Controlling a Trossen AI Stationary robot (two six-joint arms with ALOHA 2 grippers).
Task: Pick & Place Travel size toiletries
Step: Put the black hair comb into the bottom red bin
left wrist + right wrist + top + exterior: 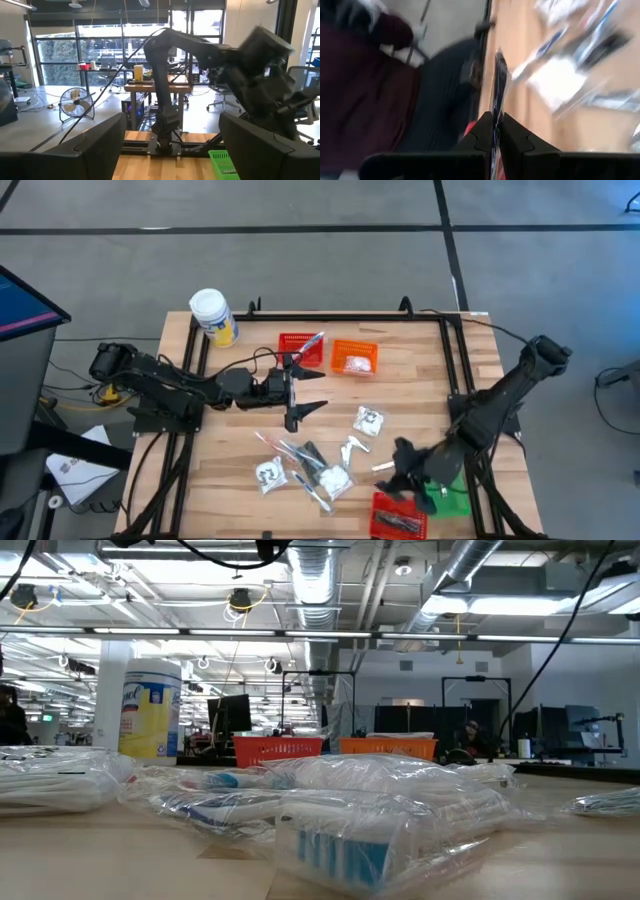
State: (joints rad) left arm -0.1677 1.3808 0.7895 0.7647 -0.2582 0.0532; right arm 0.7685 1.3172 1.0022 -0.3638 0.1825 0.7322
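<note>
The travel size toiletries, clear-wrapped packets and slim sticks point(312, 470), lie in a loose heap on the wooden table's near middle, with one more white packet point(368, 420) beside them. The low view shows them close up point(380, 810). My right gripper point(400, 470) hovers to the right of the heap, next to a red basket point(398, 515), and is shut on a thin packet point(498, 85). My left gripper point(298, 395) is open in the air over the table's middle, in front of another red basket point(300, 348), with nothing between its fingers point(172, 150). My right gripper pinches the thin clear-wrapped packet's lower end point(496, 122) between its two fingers point(512, 137). The packet is seen edge-on and sticks out past the fingertips, away from the wrist. It looks clear of the table.
A yellow jar with a white lid point(213, 315) stands at the far left corner, and an orange basket point(354, 357) beside the far red one. A green basket point(455, 495) sits at the near right. A person in a dark red top point(365, 95) stands by the table's near edge.
</note>
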